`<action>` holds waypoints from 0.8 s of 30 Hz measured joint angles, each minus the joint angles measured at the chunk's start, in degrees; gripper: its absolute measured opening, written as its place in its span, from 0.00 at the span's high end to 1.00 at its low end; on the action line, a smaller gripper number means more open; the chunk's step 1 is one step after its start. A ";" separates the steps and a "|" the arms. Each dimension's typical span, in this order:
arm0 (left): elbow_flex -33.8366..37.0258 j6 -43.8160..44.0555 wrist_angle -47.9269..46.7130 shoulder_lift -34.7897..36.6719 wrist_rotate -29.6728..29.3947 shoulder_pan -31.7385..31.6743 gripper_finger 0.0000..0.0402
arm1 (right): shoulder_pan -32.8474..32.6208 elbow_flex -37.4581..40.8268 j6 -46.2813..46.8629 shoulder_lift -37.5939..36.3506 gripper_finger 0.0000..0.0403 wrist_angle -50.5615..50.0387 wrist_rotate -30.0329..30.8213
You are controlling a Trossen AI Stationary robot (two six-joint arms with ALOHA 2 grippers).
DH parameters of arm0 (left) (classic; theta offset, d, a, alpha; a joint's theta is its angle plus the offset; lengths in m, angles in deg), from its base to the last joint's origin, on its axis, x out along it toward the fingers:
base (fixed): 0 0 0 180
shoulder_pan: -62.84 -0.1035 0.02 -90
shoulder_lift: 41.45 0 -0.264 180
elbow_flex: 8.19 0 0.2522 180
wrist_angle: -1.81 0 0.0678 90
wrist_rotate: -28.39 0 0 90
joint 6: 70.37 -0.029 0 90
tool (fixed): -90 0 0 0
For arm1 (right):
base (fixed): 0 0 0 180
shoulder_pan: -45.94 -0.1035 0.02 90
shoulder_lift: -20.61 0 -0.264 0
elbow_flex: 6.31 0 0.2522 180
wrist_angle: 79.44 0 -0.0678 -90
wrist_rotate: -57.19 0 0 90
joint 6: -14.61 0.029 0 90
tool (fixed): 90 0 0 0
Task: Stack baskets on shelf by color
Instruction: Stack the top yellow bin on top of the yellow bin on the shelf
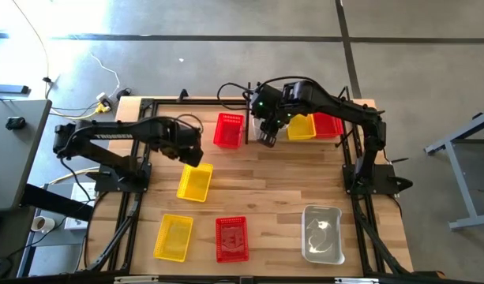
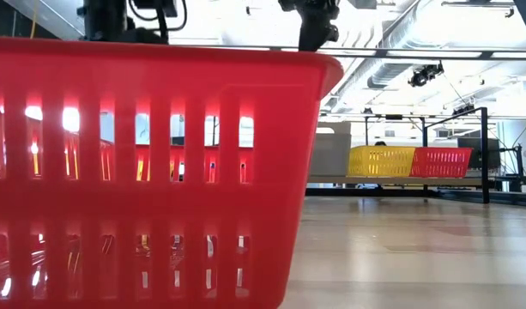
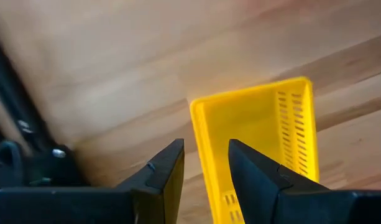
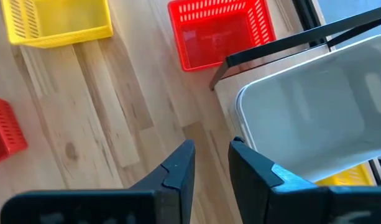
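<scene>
A red basket (image 2: 151, 172) is filling the low view while the left gripper (image 3: 206, 163), fingers part open over a yellow basket's (image 1: 195, 182) wall, is likely needing to carry it to the shelf (image 1: 346, 134), and the right gripper (image 4: 210, 163), fingers narrowly apart, is hovering there.

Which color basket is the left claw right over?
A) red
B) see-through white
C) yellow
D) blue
C: in the left wrist view the left claw sits right over the long side wall of a yellow basket, and from above that arm ends at the same basket, lying on the wooden table.
</scene>
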 joint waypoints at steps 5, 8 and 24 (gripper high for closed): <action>5.49 4.01 5.44 0.00 0.96 2.10 0.71 | 0.00 0.00 -0.10 0.00 0.79 0.00 0.11; 8.18 6.37 6.12 0.00 0.95 2.88 0.71 | -0.02 0.00 0.05 0.00 0.79 -0.02 0.11; 19.68 7.20 19.91 0.00 4.15 4.21 0.71 | -0.15 0.00 9.62 0.00 0.79 0.00 0.22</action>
